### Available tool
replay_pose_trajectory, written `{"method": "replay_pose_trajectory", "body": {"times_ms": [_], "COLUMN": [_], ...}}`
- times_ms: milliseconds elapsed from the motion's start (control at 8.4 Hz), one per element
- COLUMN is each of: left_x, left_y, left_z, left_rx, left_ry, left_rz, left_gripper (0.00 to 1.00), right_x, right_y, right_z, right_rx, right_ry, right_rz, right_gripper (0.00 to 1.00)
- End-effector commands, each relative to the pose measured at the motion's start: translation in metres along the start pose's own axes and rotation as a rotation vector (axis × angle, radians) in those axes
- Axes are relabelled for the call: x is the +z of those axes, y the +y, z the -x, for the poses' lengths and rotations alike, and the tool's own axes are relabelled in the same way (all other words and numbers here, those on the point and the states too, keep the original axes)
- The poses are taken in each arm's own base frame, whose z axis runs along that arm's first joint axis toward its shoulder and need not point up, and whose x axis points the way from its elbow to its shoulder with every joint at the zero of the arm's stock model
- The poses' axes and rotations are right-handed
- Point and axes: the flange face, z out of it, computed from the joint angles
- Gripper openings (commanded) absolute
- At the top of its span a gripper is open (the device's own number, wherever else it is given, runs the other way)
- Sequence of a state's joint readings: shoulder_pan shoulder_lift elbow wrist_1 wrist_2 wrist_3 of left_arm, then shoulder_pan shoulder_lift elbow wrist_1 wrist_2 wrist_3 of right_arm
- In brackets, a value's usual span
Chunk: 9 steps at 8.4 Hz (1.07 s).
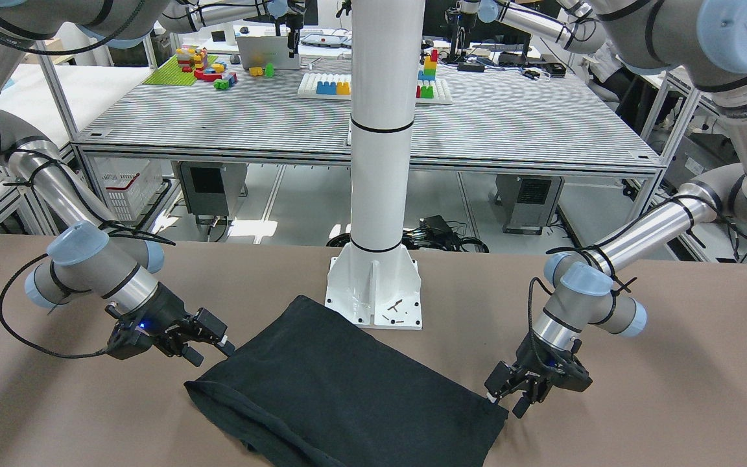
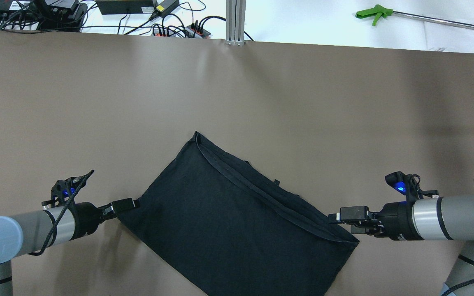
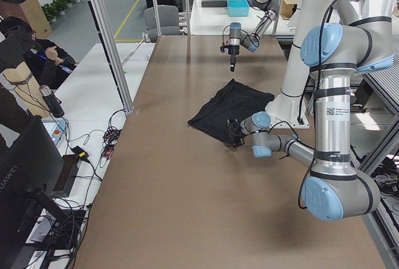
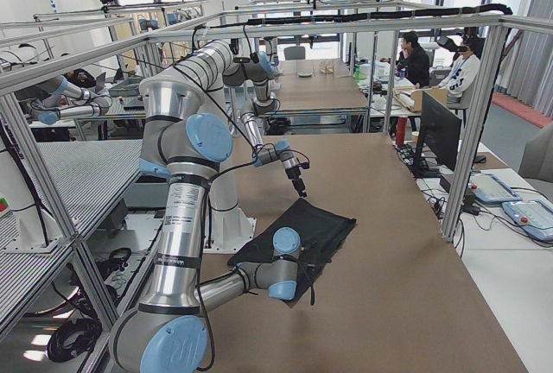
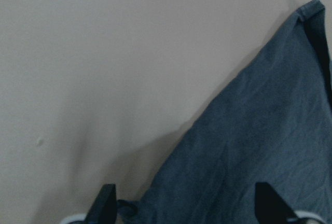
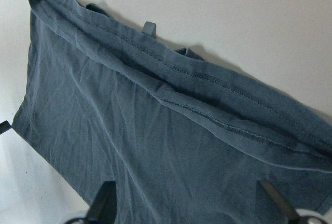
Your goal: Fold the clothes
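Black garment (image 2: 237,222) lies flat on the tabletop (image 2: 97,102), apparently part-folded into a skewed rectangle, left jaws and right jaws both wide open at opposite corners gripping nothing, so further folds likely remain.

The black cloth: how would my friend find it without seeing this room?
Look for the big brown table with a white pillar standing at its edge. Right by the pillar's base lies the black cloth, the only soft, floppy thing on the table.
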State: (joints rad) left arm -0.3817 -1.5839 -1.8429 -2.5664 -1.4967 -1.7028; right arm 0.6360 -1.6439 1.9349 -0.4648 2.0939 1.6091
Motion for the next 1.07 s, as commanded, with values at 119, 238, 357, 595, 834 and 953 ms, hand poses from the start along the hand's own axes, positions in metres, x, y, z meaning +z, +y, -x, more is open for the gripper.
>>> {"method": "replay_pose_trajectory", "body": {"times_ms": [119,238,357,595,834,953], "left_x": [0.011,0.014,0.014,0.013,0.014,0.015], "left_y": [0.004,0.004,0.004,0.007,0.020,0.026], "left_z": [0.015,0.016,0.015,0.014,0.012,0.011], "left_rx": [0.007,0.008,0.012,0.017,0.024,0.027], "left_ry": [-0.034,-0.037,-0.037,-0.035,-0.030,-0.029], "left_rz": [0.003,0.003,0.004,0.009,0.024,0.030], "left_gripper": [0.94,0.94,0.87,0.62,0.56,0.48], "right_x": [0.000,0.000,0.000,0.000,0.000,0.000], "right_y": [0.000,0.000,0.000,0.000,0.000,0.000], "right_z": [0.000,-0.001,-0.001,-0.001,-0.001,-0.001], "right_rx": [0.000,0.001,0.001,0.001,0.001,0.002], "right_ry": [0.000,0.002,0.002,0.002,0.002,0.004], "right_rz": [-0.001,-0.001,-0.001,-0.001,-0.001,-0.001], "right_gripper": [0.94,0.94,0.94,0.94,0.94,0.94]}}
